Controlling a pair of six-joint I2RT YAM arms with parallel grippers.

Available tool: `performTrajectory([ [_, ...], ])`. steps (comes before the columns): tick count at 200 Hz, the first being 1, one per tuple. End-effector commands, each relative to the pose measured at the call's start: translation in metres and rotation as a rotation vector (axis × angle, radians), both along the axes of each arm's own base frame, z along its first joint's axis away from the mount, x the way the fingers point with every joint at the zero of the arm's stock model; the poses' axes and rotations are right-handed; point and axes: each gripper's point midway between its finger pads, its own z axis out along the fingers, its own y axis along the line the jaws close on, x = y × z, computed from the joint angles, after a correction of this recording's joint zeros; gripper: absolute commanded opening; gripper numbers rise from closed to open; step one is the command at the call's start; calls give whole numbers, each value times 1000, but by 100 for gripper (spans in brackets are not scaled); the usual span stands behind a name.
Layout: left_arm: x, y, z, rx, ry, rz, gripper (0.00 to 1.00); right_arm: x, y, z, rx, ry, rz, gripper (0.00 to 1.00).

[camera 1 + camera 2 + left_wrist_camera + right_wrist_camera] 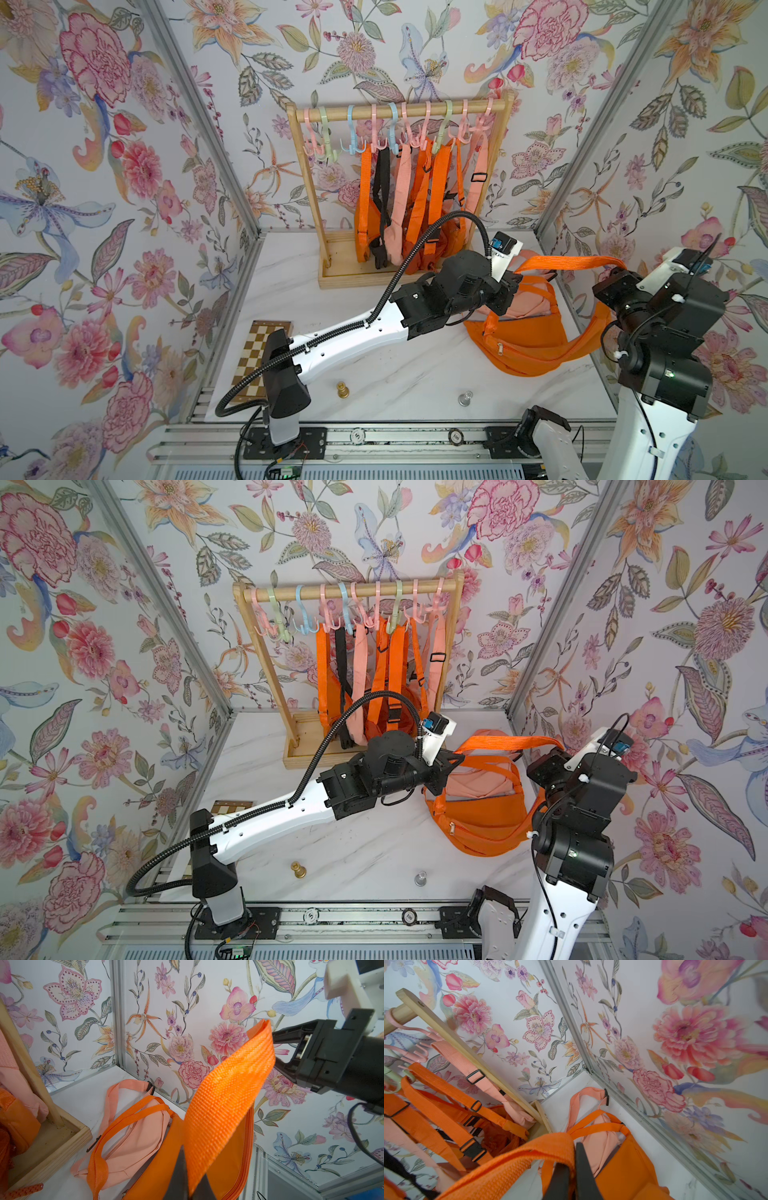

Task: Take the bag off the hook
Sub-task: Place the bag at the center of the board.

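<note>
- Small booth with floral walls and a white marbled table (395,365), viewed from above in both top views.
- At upper centre, a wooden rack (306,183) with pastel hooks (446,120) along its rail. Several orange, peach and black bags hanging there.
- Right of centre and lower than the rack: the orange bag (515,349), clear of every hook, body slumped on the table against a peach bag (530,305) lying flat behind it.
- Its wide orange strap (569,262) lifted off the table and stretched nearly level between the two arms.
- Left gripper (514,277) clamped tight on one end of that strap. At the bottom edge of the left wrist view, dark fingertips (176,1180) pinching the webbing.
- Right gripper (621,270), towards the right edge, likewise pinched shut on the strap's other end. Same grip visible at the bottom of the right wrist view.
- Judged unfinished: bag still resting on the table beside the rack.
- Left to do, most likely: carrying the strap up to the rack and hanging the bag there.
- Near the bottom of the top views, a gold chess piece (342,390), a clear one (465,398), and a chessboard (257,357) at lower left, all well apart from both grippers.
</note>
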Motion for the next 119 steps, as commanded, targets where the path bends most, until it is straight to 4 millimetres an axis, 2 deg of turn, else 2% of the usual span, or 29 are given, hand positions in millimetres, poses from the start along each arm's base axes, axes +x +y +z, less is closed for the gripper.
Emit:
performTrajectory([
  [1,4,35,38,-16,-93,102,1,24,31,0,131,-43,196,0],
  [16,16,62,49,-4,-120,190,1,34,54,0,189,-57,304,0],
  [39,27,107,65,-8,-156,320,2,40,96,-11,146,-5,411,0],
  [42,26,118,73,-21,-167,340,2,41,103,-14,142,10,430,0],
  [61,34,156,78,-13,-183,453,2,46,147,-40,113,106,553,0],
  [74,39,178,80,-10,-184,512,2,47,170,-57,91,158,605,0],
  [96,48,210,74,6,-189,591,3,52,187,-79,52,216,626,0],
  [119,66,233,49,18,-145,632,3,63,194,-90,57,247,633,0],
])
